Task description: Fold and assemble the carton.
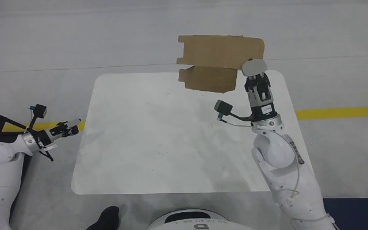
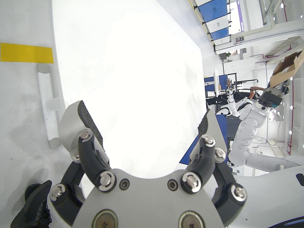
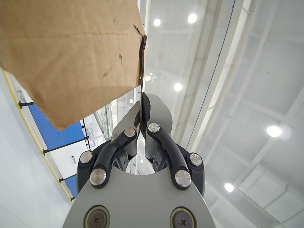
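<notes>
Top view: one carton clamped in right gripper

My right hand at two o'clock grips the right edge of the carton, which hangs above the far edge of the surface at one o'clock. My left hand is at nine o'clock, just off its left edge.

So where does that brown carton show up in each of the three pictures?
Top view: the carton hangs over the far edge of the table, right of centre.
Left wrist view: the carton is far off beyond the table, on the other arm.
Right wrist view: the carton is close up, its broad face at upper left.
Shared landmark: the right tool shut on the carton's edge.
</notes>
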Tool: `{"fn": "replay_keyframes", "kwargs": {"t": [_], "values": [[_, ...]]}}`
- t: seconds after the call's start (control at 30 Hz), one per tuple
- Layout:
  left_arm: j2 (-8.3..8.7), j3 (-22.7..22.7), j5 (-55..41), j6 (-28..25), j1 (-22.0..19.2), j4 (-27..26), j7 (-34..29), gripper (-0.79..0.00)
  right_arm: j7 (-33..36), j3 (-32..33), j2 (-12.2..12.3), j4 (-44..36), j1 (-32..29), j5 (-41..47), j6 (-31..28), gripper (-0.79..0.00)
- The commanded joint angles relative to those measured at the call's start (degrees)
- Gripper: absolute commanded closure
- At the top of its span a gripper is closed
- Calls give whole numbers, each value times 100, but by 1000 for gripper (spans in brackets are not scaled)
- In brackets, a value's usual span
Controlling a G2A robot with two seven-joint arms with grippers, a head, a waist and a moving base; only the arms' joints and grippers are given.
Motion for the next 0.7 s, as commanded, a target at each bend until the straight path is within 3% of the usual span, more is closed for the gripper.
{"fn": "replay_keyframes", "kwargs": {"t": [0.0, 0.13, 0.2, 0.4, 0.5, 0.67], "values": [[0, 0, 0, 0, 0, 0, 0, -785, 0, 0, 0, 0, 0, 0, 0, 0], [0, 0, 0, 0, 0, 0, 0, -785, -9, -6, -5, 6, -5, 107, -48, 0], [0, 0, 0, 0, 0, 0, 0, -785, -128, -48, -32, 39, 31, 846, -398, 0], [0, 0, 0, 0, 0, 0, 0, -785, -1268, 146, -79, 288, 404, 5023, -3271, 0], [0, 0, 0, 0, 0, 0, 0, -785, -1449, 354, -65, 461, 614, 6251, -4434, 0], [0, 0, 0, 0, 0, 0, 0, -785, -1107, 418, -69, 867, 753, 7953, -5776, 0]]}}
